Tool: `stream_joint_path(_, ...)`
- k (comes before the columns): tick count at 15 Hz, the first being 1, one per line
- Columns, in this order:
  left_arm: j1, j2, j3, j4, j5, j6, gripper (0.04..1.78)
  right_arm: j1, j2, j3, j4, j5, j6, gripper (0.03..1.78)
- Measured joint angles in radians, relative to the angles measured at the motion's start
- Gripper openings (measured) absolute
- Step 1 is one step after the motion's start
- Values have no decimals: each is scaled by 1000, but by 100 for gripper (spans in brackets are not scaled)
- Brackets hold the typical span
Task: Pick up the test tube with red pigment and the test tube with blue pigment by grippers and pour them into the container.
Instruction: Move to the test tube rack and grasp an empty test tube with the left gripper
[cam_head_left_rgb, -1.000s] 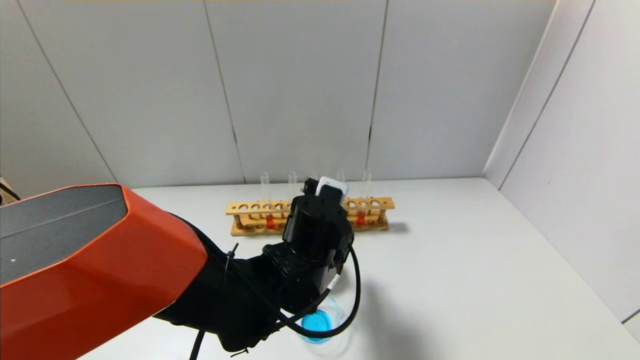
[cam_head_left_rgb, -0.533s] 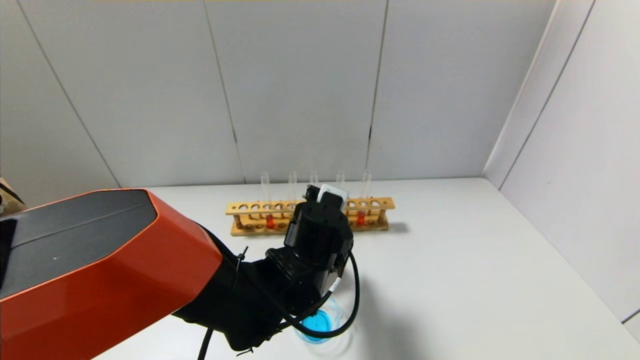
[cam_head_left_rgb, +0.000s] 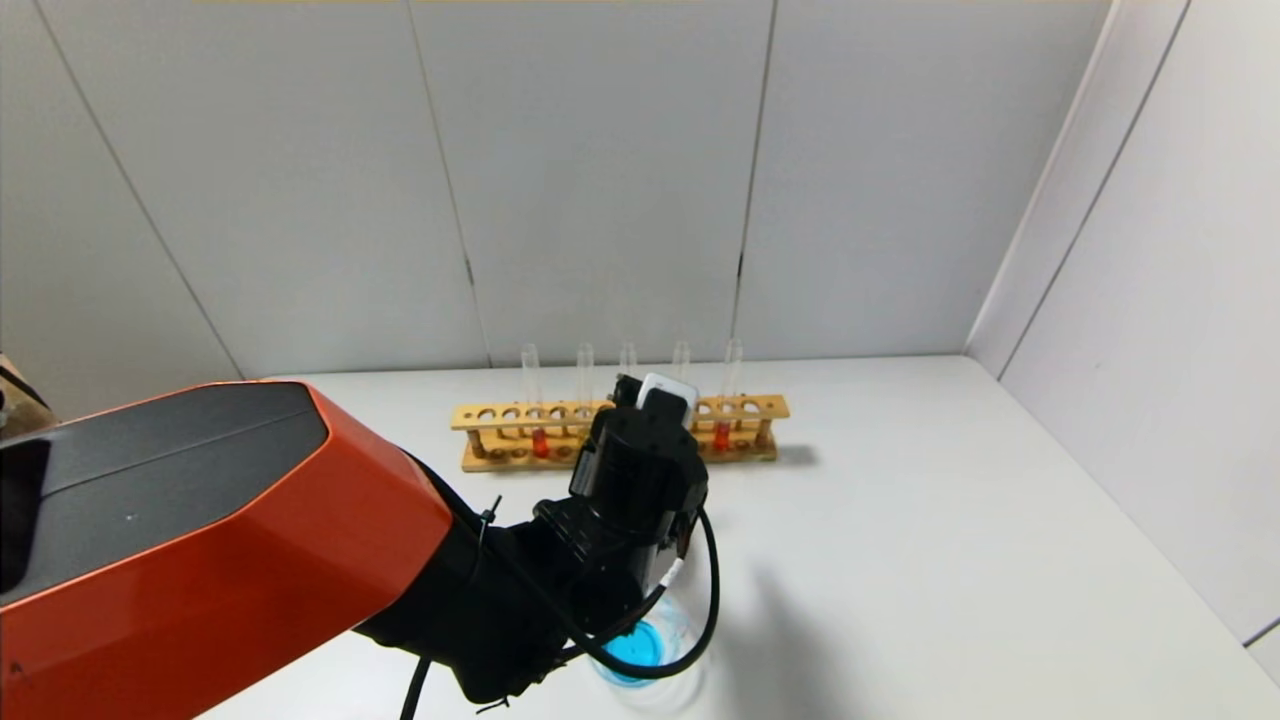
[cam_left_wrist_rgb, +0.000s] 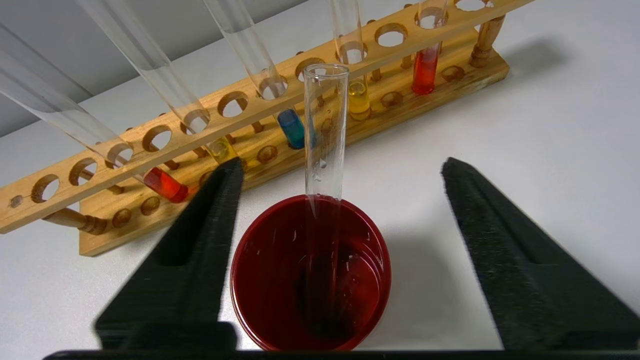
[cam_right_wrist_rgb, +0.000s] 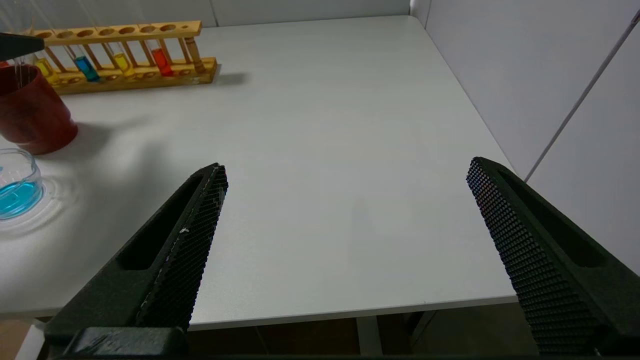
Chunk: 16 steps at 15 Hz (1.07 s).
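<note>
My left gripper (cam_left_wrist_rgb: 342, 165) is open, its fingers either side of a dark-red cup (cam_left_wrist_rgb: 310, 272) that holds an empty clear tube (cam_left_wrist_rgb: 325, 130); nothing is gripped. In the head view it (cam_head_left_rgb: 655, 392) hangs just before the wooden rack (cam_head_left_rgb: 760, 408). The rack holds a tube with blue pigment (cam_left_wrist_rgb: 291, 127) and two with red pigment (cam_left_wrist_rgb: 165, 184) (cam_left_wrist_rgb: 425, 72). The glass container (cam_head_left_rgb: 640, 650) holds blue liquid and stands near the table's front, under the left arm. My right gripper (cam_right_wrist_rgb: 348, 167) is open and empty above the table's front right edge.
Two yellow-liquid tubes (cam_left_wrist_rgb: 222, 149) (cam_left_wrist_rgb: 359, 97) stand in the rack between the coloured ones. The right wrist view shows the red cup (cam_right_wrist_rgb: 30, 115) beside the container (cam_right_wrist_rgb: 15, 185). Grey walls close the back and right of the white table (cam_head_left_rgb: 950, 520).
My left gripper has sunk a little, uncovering the tops of the middle tubes. The orange forearm has shifted right. Nothing else has moved.
</note>
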Motion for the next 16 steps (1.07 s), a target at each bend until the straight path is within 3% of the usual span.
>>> stream_joint_path(3,-1,-23,-1,3,5,7,172,0,0,0,0,0,0,175)
stream_joint_path(7,3,-141,14,21,26,67,175,0,0,0,0,0,0,175)
stream_joint_path(10,41,-249,77,30,93,76,175,0,0,0,0,0,0,175)
stream_joint_path(16,194,-322,238,20,89,-129,175,0,0,0,0,0,0,175)
